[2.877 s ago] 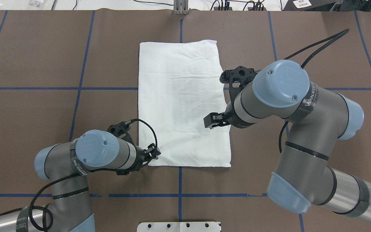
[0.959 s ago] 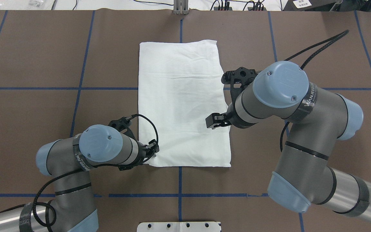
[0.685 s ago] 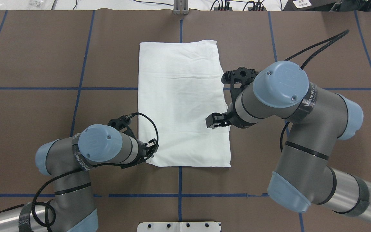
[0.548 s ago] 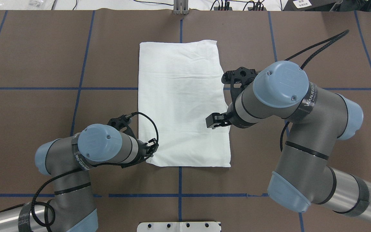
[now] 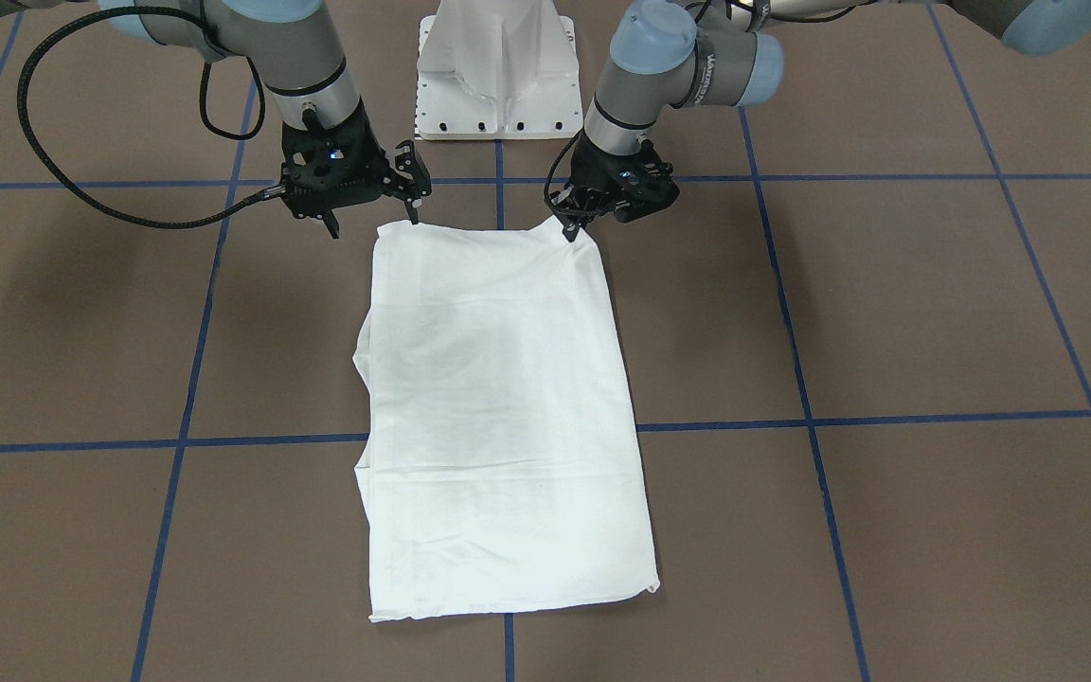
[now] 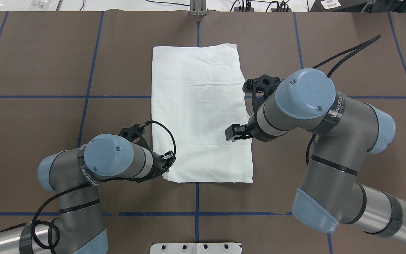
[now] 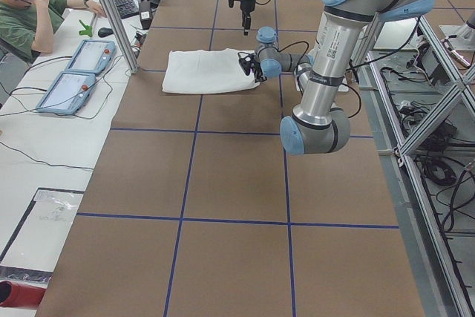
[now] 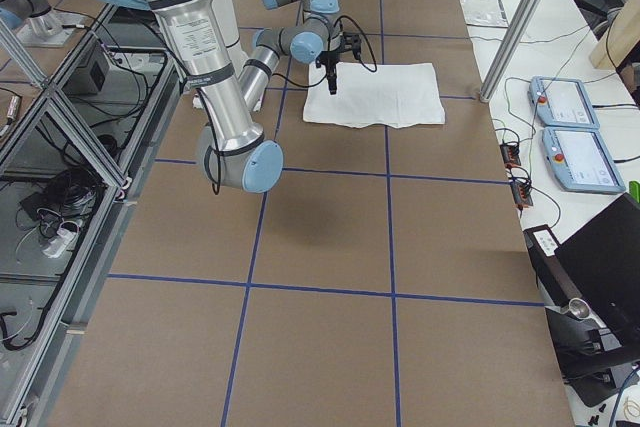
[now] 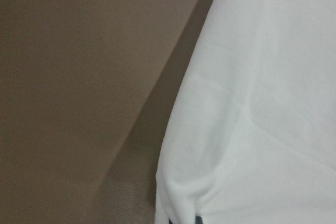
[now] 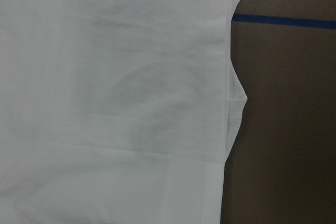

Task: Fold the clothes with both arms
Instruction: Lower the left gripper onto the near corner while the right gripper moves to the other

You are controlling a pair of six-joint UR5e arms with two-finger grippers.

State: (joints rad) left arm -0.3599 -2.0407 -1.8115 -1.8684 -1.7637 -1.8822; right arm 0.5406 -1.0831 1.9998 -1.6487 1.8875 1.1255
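Note:
The white shirt lies folded into a long rectangle in the middle of the brown table, plain side up; no printed text or neck label shows. It also shows in the overhead view. My left gripper is low at the shirt's corner nearest the robot, its fingers pinched together on the cloth. In the overhead view the left gripper sits at that near-left corner. The left wrist view shows cloth and brown table. My right gripper is open, fingers spread, raised over the other near corner.
The white pedestal base stands at the robot's edge of the table. Blue tape lines cross the brown cover. An operator sits beside two control tablets past the table's far edge, next to a metal post.
The left arm has shifted slightly and its gripper now pinches the shirt's near-left corner, which has drawn in a little. The right arm has barely moved.

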